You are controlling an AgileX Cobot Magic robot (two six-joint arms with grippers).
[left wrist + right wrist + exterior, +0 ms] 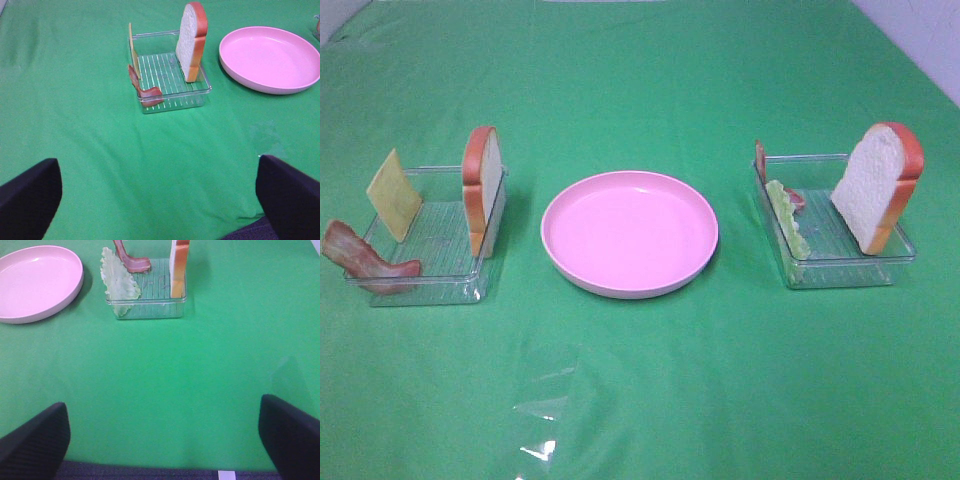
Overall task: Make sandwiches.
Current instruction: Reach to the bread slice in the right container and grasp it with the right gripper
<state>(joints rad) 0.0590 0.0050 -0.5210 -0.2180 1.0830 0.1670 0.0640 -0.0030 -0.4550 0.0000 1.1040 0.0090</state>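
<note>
A green cloth covers the tabletop (640, 400) from edge to edge. The left end effector (159, 197) and the right end effector (162, 440) both hang with fingers spread wide and nothing between them.

Well ahead of the left end effector stands a clear tray (440, 240). It holds a bread slice (483, 190) upright against the wall nearer the plate and a cheese square (394, 195) leaning on edge. A bacon strip (360, 258) is draped over its outer rim. Well ahead of the right end effector, a second clear tray (835, 262) holds a second bread slice (878, 185) propped at a tilt. A lettuce leaf (790, 218) is slumped on its plate-side wall, beside a second bacon strip (760, 158). Between the trays sits the pink plate (630, 235), bare, so no sandwich is stacked yet.

The pieces look like light toys. The bread is thick and probably gives a little, so it is best pinched across its flat faces near the top crust. The cheese looks thin and stiff and could be taken by its raised edge. Bacon and lettuce are likely bendy, so a hold near mid-length should limit drooping.
</note>
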